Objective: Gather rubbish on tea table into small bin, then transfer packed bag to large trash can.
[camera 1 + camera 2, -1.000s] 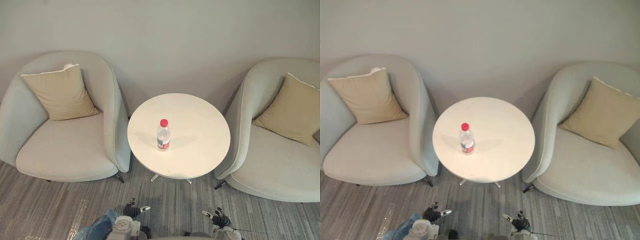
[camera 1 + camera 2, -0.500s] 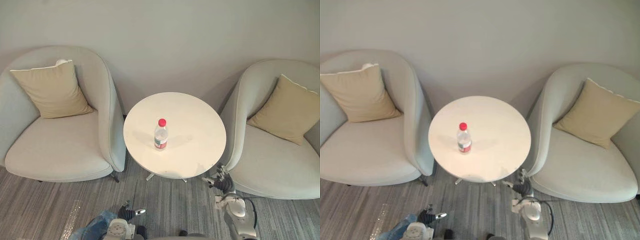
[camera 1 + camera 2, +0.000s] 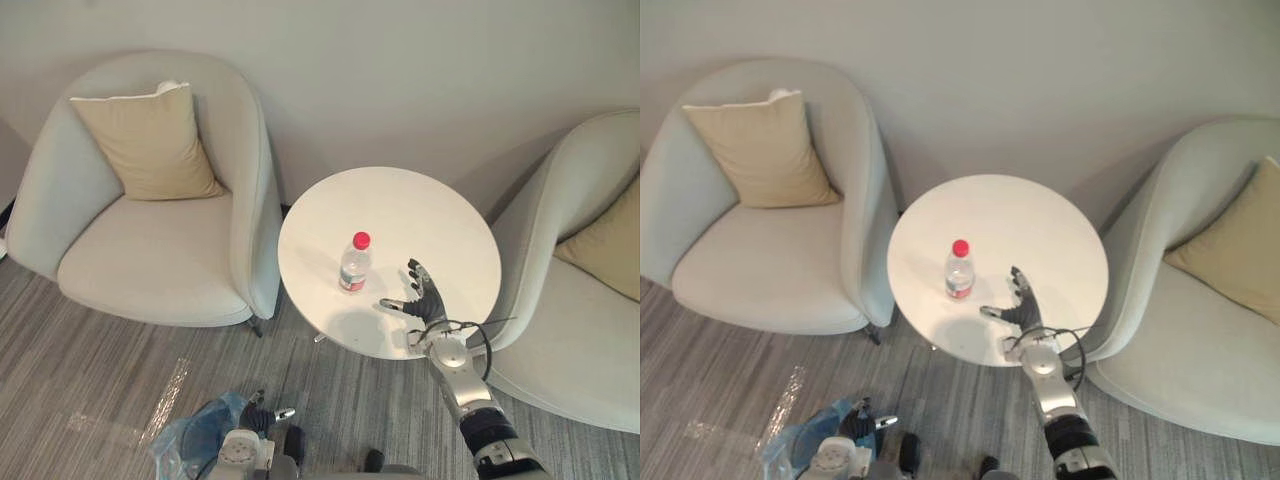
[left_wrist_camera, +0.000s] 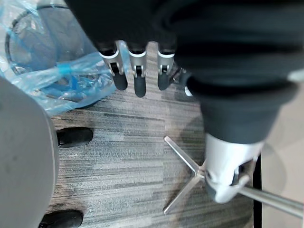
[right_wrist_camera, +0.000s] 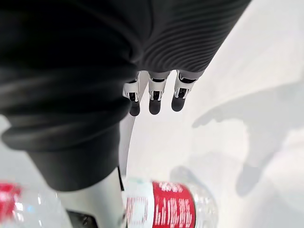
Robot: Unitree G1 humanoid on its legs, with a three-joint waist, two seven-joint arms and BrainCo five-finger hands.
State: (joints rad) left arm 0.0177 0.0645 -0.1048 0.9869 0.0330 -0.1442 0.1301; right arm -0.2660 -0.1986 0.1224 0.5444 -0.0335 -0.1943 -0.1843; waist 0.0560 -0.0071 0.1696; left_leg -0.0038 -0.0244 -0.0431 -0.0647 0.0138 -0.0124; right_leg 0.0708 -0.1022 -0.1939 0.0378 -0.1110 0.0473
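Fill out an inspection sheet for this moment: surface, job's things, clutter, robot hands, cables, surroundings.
Surface: round white table, bare apart from one item.
Job's things: clear bottle with a red cap, upright on the table; blue bag on the floor.
Clutter: nothing seen.
Robot hands: right robot hand open above the table, to the right of the bottle, not touching it; left robot hand open, low beside the bag, holding nothing.
Cables: black cable looped at the right robot wrist.
Surroundings: left armchair with left cushion; right armchair with right cushion; striped grey carpet; plain wall.
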